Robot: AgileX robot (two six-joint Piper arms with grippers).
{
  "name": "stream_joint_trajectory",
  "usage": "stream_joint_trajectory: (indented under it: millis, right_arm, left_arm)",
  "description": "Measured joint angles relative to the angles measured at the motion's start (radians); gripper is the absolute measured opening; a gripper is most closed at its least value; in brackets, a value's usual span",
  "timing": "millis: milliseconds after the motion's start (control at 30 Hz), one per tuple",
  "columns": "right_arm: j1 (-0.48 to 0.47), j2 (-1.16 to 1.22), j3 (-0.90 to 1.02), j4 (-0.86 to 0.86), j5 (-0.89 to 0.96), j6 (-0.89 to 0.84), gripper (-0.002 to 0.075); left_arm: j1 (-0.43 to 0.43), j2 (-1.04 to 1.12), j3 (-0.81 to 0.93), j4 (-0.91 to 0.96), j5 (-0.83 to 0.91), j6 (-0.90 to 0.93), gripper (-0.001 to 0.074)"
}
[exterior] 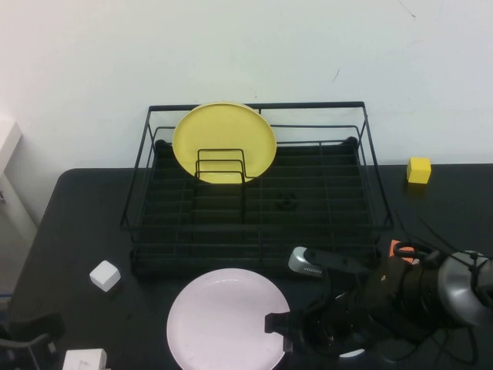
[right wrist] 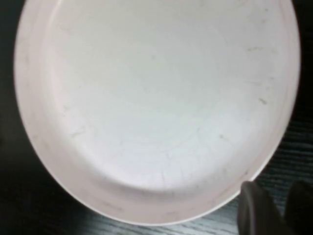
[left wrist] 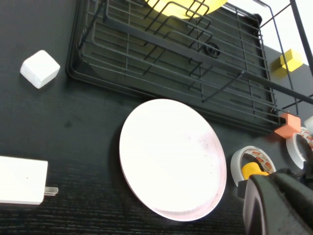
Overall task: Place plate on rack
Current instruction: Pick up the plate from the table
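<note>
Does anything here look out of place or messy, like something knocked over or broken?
Nothing looks broken or spilled. The pink plate lies flat on the table in front of the rack, not in it; the yellow plate already stands in its dividers. The right end effector is at the pink plate's edge; the left end effector is out of view.

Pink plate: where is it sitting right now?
In the high view the pink plate lies flat on the table, just in front of the rack, with the right gripper at its right edge.

Right arm [exterior: 400,297]: glossy black casing, silver-grey joint caps, black cabling; its right hand [exterior: 283,333] matte black.
</note>
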Motion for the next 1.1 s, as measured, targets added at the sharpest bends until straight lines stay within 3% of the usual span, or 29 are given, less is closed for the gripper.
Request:
stream_joint_trajectory:
  millis: [100, 333, 500, 933, 1100]
  right_arm:
    - [0.000, 0.008, 0.000, 0.042, -0.010, -0.001, 0.0166]
    - [0.000, 0.047, -0.001, 0.080, -0.028, -0.001, 0.0311]
    - [0.000, 0.112, -0.049, 0.107, -0.004, -0.007, 0.0335]
    - [0.000, 0.175, -0.148, 0.100, 0.027, -0.037, 0.0328]
    - [0.000, 0.175, -0.148, 0.098, 0.012, -0.141, 0.0226]
  left_arm:
    - [0.000, 0.000, 0.000, -0.004, -0.002, 0.000, -0.0002]
    - [0.000, 0.000, 0.000, -0.004, -0.002, 0.000, -0.0002]
    - [0.000, 0.000, 0.000, -0.004, -0.002, 0.000, -0.0002]
    - [0.000, 0.000, 0.000, -0.004, -0.002, 0.000, -0.0002]
    - [0.000, 0.000, 0.000, -0.004, -0.002, 0.000, -0.0002]
